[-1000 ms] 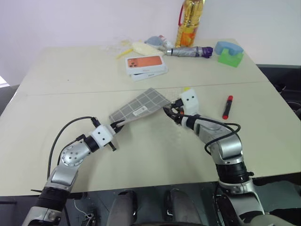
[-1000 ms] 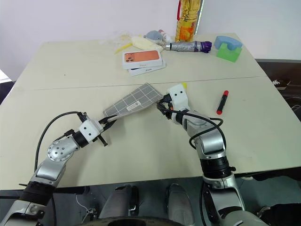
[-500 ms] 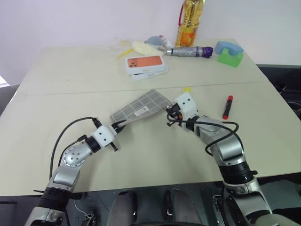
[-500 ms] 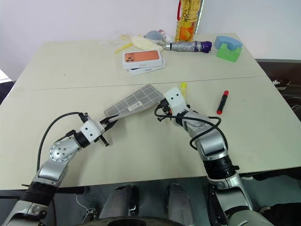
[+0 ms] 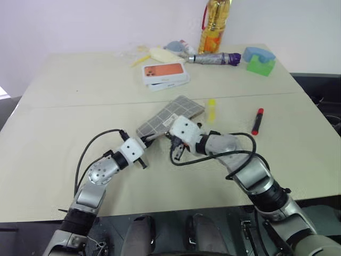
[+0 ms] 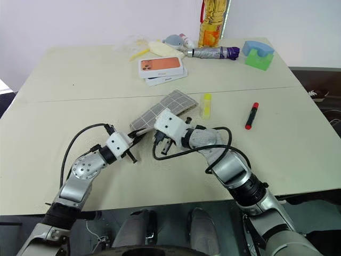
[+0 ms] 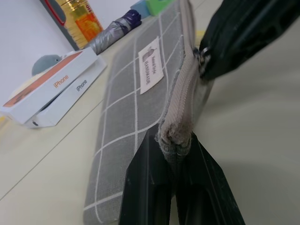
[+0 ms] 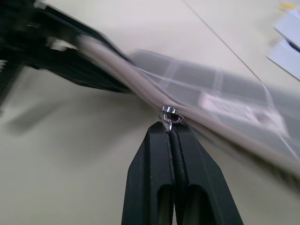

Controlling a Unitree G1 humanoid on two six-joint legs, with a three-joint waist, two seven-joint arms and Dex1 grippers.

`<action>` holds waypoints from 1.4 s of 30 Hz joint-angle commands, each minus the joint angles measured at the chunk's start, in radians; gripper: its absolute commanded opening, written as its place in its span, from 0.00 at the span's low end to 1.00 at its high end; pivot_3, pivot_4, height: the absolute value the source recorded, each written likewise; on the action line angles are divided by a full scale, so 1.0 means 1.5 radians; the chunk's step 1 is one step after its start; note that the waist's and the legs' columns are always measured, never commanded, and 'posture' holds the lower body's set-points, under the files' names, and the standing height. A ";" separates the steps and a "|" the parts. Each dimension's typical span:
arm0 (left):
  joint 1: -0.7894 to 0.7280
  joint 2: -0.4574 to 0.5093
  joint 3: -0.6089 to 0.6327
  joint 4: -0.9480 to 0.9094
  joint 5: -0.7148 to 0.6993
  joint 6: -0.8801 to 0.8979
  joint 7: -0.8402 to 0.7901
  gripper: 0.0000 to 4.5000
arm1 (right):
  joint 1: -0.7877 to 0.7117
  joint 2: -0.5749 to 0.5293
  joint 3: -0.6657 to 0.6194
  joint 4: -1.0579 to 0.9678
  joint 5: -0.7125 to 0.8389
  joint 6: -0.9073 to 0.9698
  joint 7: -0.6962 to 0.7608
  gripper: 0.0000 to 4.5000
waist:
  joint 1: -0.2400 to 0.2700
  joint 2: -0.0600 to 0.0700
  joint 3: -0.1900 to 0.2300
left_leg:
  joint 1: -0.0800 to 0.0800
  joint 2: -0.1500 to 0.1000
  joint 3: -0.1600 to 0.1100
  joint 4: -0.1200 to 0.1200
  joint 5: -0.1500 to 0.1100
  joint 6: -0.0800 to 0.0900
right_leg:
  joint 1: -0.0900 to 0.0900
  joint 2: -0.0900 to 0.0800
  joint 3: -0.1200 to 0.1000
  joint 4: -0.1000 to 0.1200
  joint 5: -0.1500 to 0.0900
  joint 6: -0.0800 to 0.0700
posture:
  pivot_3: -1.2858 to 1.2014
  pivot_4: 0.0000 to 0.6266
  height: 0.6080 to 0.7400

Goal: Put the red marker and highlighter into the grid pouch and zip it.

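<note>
The grid pouch lies tilted at mid-table, its near corner lifted. My left gripper is shut on that corner, and the fingers pinch the fabric end of the zip. My right gripper is shut on the zipper pull tab, a short way along the zip from the left one. The yellow highlighter lies on the table just right of the pouch. Farther right lies the red marker. Both pens are apart from the pouch and from the grippers.
A white-and-orange phone box sits behind the pouch. Along the far edge stand an oil bottle, a folded umbrella, a green and blue block and pale clutter. A seam crosses the table.
My right gripper has shut and travelled left along the pouch's zip edge to near the left gripper, its wrist rolling. The left gripper and pouch have shifted right. The highlighter is now uncovered.
</note>
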 commanded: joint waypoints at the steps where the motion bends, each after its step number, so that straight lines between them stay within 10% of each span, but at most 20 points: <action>1: -0.018 -0.010 -0.010 -0.030 0.009 0.010 0.006 0.00 | -0.028 0.016 0.033 -0.033 -0.009 -0.023 0.020 0.01 | 0.000 0.000 0.000 | 0.000 0.000 0.000 0.000 0.000 0.000 | 0.000 0.000 0.000 0.000 0.000 0.000 | 0.52 0.24 1.00; 8: -0.023 -0.020 -0.009 -0.038 0.017 0.026 0.017 0.00 | -0.042 0.024 0.050 -0.023 -0.026 -0.024 0.043 0.01 | 0.000 0.000 0.000 | 0.000 0.000 0.000 0.000 0.000 0.000 | 0.000 0.000 0.000 0.000 0.000 0.000 | 0.52 0.24 1.00; 17: -0.028 -0.023 0.032 -0.032 0.025 0.048 0.066 0.00 | 0.032 -0.023 -0.145 -0.088 0.044 0.065 0.034 0.90 | 0.004 0.000 0.000 | 0.000 0.000 -0.001 0.001 0.000 0.000 | 0.001 0.000 0.000 0.000 0.000 0.000 | 0.52 0.24 1.00; 35: -0.073 -0.061 0.016 0.018 0.047 0.085 0.101 0.00 | -0.064 0.161 -0.408 0.351 0.030 0.018 -0.300 0.90 | 0.000 0.000 0.000 | 0.000 0.000 0.001 0.000 0.000 0.000 | 0.000 0.001 0.000 0.000 0.000 0.000 | 0.52 0.24 1.00; 42: -0.067 -0.068 0.018 0.017 0.042 0.092 0.102 0.00 | -0.060 0.164 -0.405 0.374 0.034 -0.032 -0.312 0.23 | -0.001 0.000 0.000 | 0.000 0.000 0.001 0.000 0.000 0.000 | 0.000 0.001 0.001 0.000 0.000 0.000 | 0.52 0.24 1.00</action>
